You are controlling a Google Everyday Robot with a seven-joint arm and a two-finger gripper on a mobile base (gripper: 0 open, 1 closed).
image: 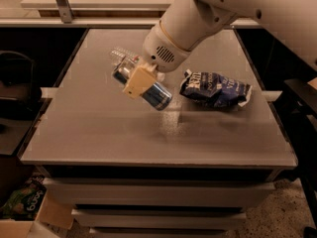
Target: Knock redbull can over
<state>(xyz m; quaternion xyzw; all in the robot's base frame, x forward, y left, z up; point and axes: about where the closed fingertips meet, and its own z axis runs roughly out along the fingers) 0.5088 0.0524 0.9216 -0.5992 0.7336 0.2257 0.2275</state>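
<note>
While the redbull can [154, 95] is held tilted, with its lower end pointed toward the chip bag [215, 89], the gripper [141, 83] is seen clamped on it, one tan finger [137, 78] laid across its upper half. Both are placed just left of the chip bag, over the grey table [99, 133]. A clear water bottle [123, 58] is partly hidden farther left of the bag, behind the gripper.

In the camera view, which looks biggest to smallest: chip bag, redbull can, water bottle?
1. chip bag
2. redbull can, tilted in the gripper above the table
3. water bottle, though this is unsure because the gripper hides part of it
</note>
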